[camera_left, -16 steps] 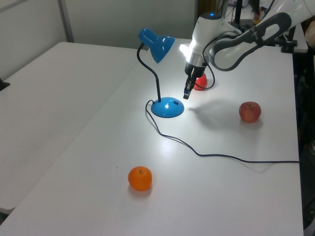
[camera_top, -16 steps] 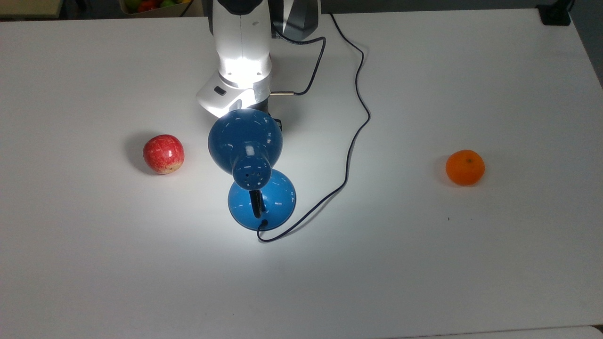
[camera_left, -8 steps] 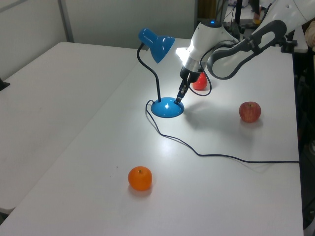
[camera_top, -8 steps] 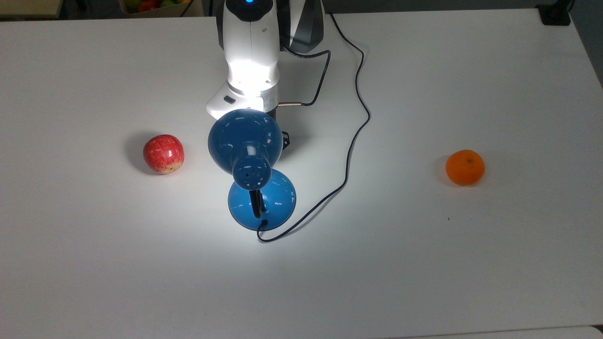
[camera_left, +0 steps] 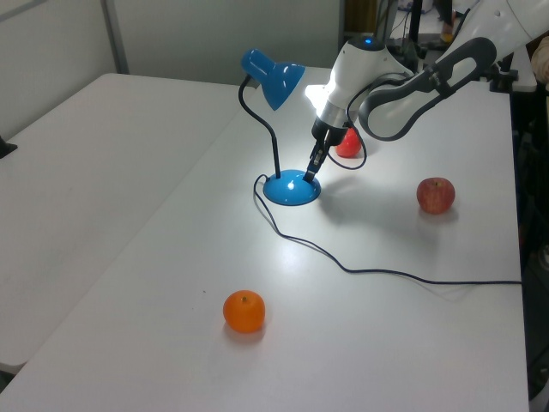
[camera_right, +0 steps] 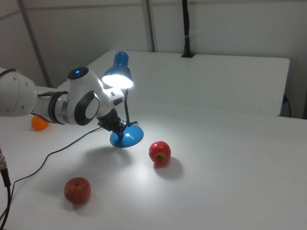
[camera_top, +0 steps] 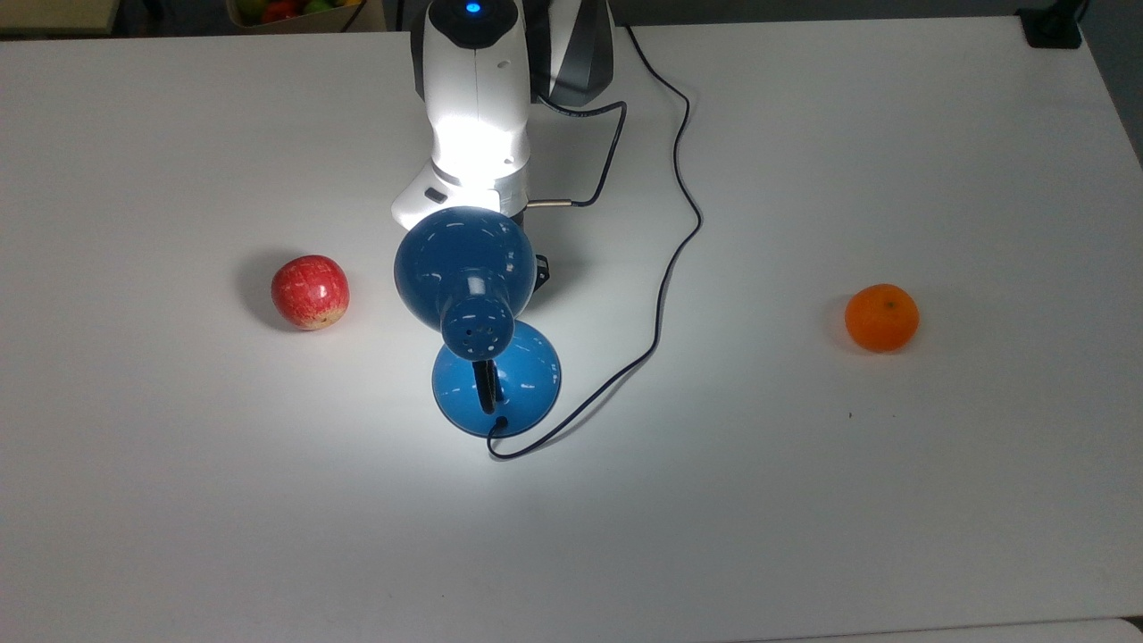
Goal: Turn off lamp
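The blue lamp (camera_top: 464, 268) stands mid-table with its bulb lit; its dome shade (camera_right: 118, 76) glows and throws a bright pool of light on the table. My gripper (camera_left: 310, 174) is shut and angled down, its tip resting on the rim of the round blue base (camera_left: 290, 190), on the left view's right side. From the right view the gripper (camera_right: 122, 126) meets the base (camera_right: 127, 137) from that view's left. In the top view the shade covers most of the gripper. The lamp's thin dark cord (camera_top: 665, 268) loops away toward the far edge.
A red apple (camera_top: 310, 292) lies on the top view's left and an orange (camera_top: 881, 317) on the top view's right. Two apples (camera_right: 160, 153) (camera_right: 77, 189) lie in the right view, one close to the lamp base. The cord (camera_left: 386, 273) crosses the table.
A little earlier my gripper came down and in toward the lamp base, and its tip now touches the rim. The lamp stays lit and nothing else moved.
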Tool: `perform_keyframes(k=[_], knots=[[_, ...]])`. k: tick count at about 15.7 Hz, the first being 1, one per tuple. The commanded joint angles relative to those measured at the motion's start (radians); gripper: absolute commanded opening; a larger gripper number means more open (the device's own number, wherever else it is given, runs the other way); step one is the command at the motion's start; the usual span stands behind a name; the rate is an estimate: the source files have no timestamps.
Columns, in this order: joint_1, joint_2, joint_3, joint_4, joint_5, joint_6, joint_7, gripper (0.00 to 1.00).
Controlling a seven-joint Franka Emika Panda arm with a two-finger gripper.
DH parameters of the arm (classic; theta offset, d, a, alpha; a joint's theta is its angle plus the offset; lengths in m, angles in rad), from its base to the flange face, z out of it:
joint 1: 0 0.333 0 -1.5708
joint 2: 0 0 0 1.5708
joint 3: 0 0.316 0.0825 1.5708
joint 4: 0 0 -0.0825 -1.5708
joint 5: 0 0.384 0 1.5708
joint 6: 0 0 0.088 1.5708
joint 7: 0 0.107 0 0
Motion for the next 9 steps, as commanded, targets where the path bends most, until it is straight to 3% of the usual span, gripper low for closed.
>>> perform_keyframes(k=[1,9], knots=[[0.006,0.009,0.001,0.000,-0.004,0.005,0.022,0.00],[0.009,-0.022,0.001,-0.003,-0.004,-0.219,0.088,0.00]])
